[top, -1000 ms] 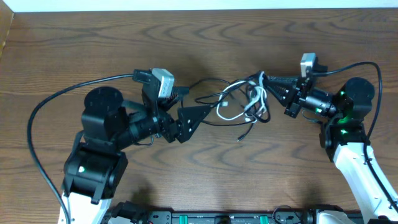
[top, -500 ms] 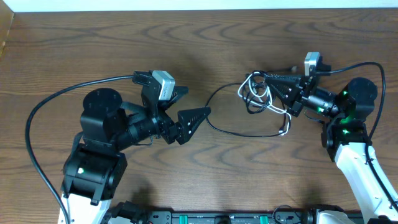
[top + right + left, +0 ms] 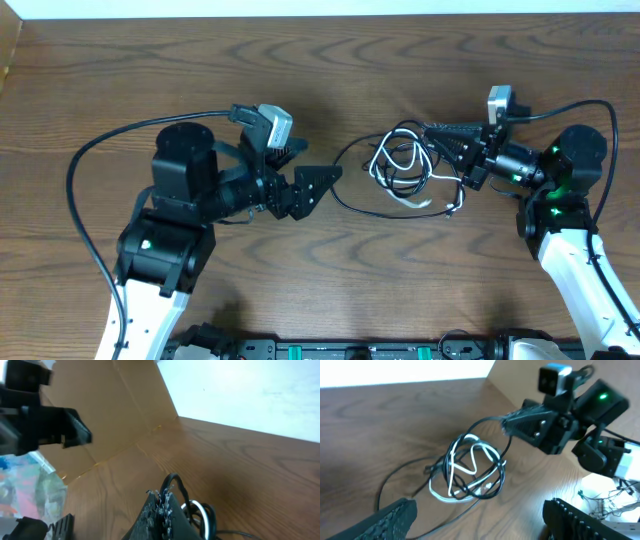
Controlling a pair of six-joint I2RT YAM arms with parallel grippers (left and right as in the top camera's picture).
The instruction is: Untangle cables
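Cables (image 3: 405, 170) hang bunched | right fingers (image 3: 452, 137) pinch them | strand ends indistinct

Looped cables (image 3: 175, 481) in end effector (image 3: 162, 498) grip

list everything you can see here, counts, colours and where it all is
cables: one tangled bunch, black strands plus one white, centre-right of the table
table: one, brown wood, under everything
equipment rail: one, black, bottom edge of the overhead view
arm cables: two, thick black, one looping off each arm
wrist cameras: two, grey-white, one on each wrist
left hand: one, black, open, just left of the bunch
right hand: one, black, shut on the bunch's right side
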